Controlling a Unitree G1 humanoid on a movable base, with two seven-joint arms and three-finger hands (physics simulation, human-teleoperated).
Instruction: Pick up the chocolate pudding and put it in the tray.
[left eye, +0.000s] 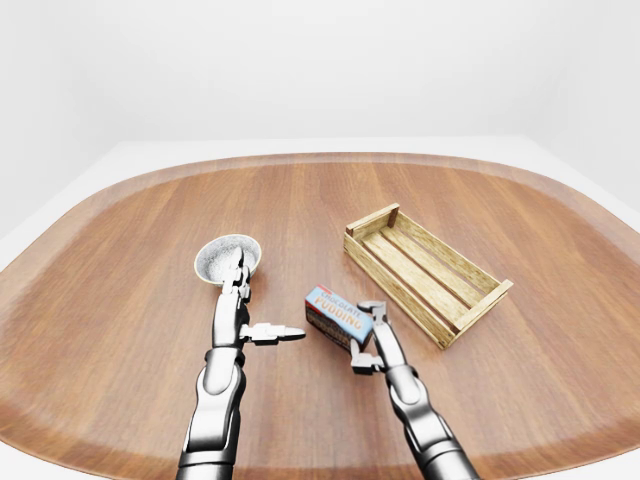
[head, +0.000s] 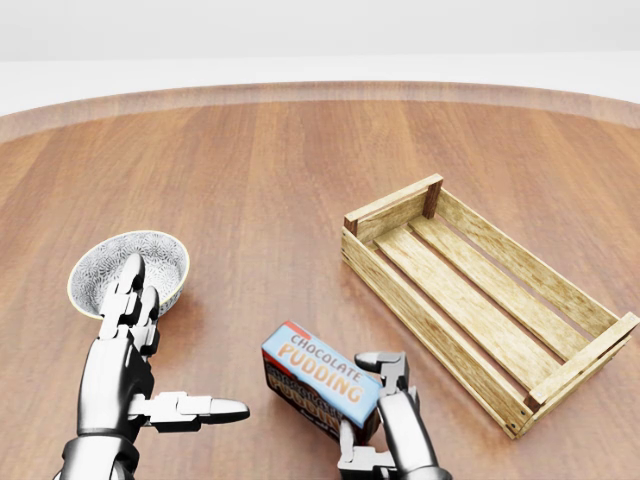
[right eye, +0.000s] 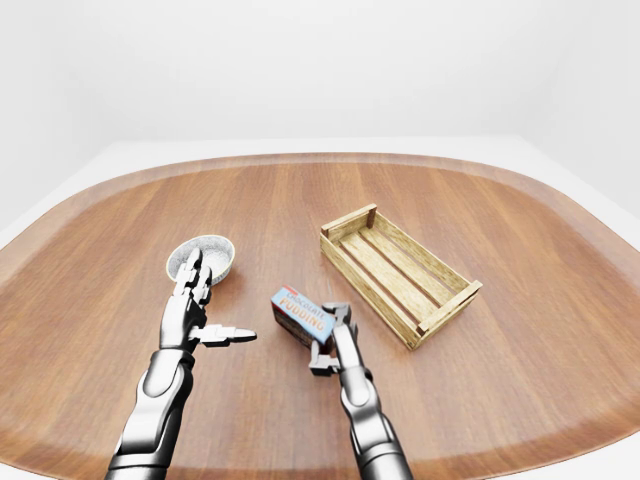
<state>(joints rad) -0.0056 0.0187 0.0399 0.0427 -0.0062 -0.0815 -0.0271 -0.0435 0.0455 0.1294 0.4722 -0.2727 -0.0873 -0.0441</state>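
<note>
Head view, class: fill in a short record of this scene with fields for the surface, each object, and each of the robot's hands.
surface: round wooden table
pudding box: bottom centre, tilted
tray: slatted wooden crate at right, nothing in it
bowl: patterned, at left, upright
right hand: fingers closed round the pudding box
left hand: open, apart from the box, fingertips over the bowl's near rim

only readable text is showing on the chocolate pudding box (head: 322, 379): "chocolate" in white letters over "pudding" in orange, sitting on its blue top face. darker side panel's print is too blurry.
</note>
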